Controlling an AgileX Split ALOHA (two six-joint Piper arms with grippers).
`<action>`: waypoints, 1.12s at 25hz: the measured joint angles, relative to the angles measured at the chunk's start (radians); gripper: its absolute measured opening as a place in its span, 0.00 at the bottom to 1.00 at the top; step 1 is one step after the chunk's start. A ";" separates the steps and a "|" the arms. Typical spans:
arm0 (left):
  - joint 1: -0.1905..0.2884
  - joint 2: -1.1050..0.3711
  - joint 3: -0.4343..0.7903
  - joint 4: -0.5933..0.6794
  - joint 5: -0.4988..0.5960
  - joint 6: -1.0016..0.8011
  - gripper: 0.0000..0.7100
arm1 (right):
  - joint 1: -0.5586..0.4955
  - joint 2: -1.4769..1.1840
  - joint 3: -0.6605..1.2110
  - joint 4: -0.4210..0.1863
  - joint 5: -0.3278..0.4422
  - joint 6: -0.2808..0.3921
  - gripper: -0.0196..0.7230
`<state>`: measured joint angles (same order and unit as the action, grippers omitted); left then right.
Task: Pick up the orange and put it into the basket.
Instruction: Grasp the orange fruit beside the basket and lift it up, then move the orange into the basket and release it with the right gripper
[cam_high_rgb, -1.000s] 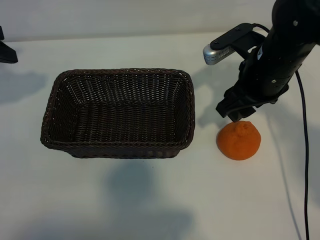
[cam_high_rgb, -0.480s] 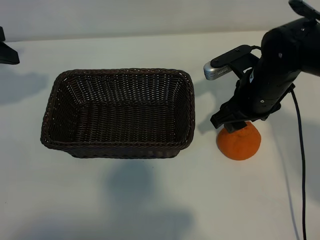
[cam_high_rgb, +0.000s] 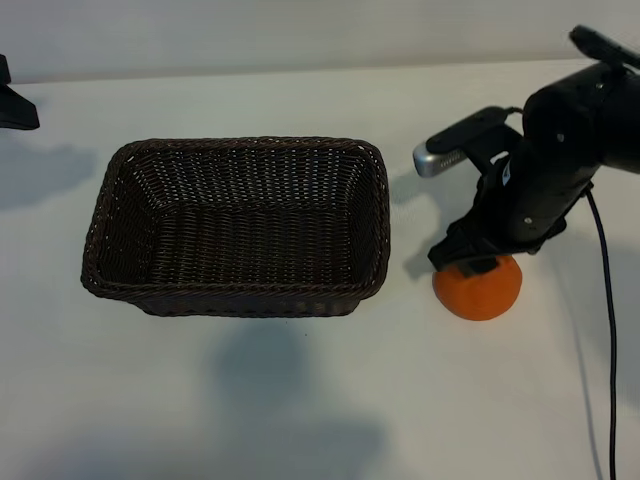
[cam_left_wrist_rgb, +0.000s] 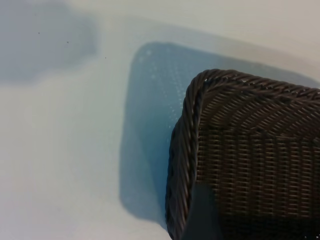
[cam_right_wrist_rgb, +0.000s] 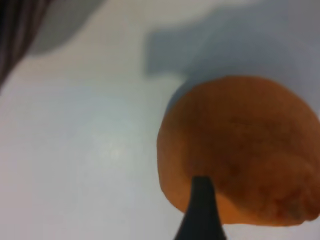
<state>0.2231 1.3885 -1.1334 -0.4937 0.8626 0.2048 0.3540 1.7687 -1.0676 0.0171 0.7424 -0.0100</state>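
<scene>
Orange skin shows just under the right end effector (cam_high_rgb: 476, 266) in the exterior view: the orange (cam_high_rgb: 480, 291) sits on the white counter (cam_high_rgb: 300, 400), just beside the basket's right end, and the dark arm stands over its top, pointing steeply down. The fingers are spread wide and look set to straddle the fruit from above; nothing is gripped yet, and the orange rests on the counter. That top-down stance suits a round thing that would roll away from a sideways push. The basket (cam_high_rgb: 240, 295) lies open and bare inside, its near wall between the fruit and the drop spot, so by my reckoning the orange must be lifted over the rim. A black cable (cam_high_rgb: 606, 330) trails down the right side, clear of the path. Only a dark corner of the left arm's mount shows at the far left edge, parked.

Left wrist view: a rounded corner of the basket (cam_left_wrist_rgb: 200, 100) and its shadow on the counter; only a dark fingertip of the left end effector is visible, though it stands open and holds nothing.

Right wrist view: the orange (cam_right_wrist_rgb: 245, 145) fills the lower right of the frame, with one dark fingertip (cam_right_wrist_rgb: 201, 210) in front of it; whether it touches the skin I cannot tell
</scene>
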 joint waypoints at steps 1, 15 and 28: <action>0.000 0.000 0.000 0.000 0.000 -0.001 0.83 | 0.000 0.005 0.005 0.000 -0.003 0.000 0.75; 0.000 0.000 0.000 0.000 0.015 0.000 0.83 | 0.000 0.028 0.011 -0.003 0.000 0.026 0.16; 0.000 0.000 0.000 0.000 0.015 0.001 0.83 | 0.000 -0.088 0.011 -0.026 0.041 0.025 0.16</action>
<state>0.2231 1.3885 -1.1334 -0.4937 0.8781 0.2054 0.3540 1.6808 -1.0566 -0.0091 0.7837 0.0149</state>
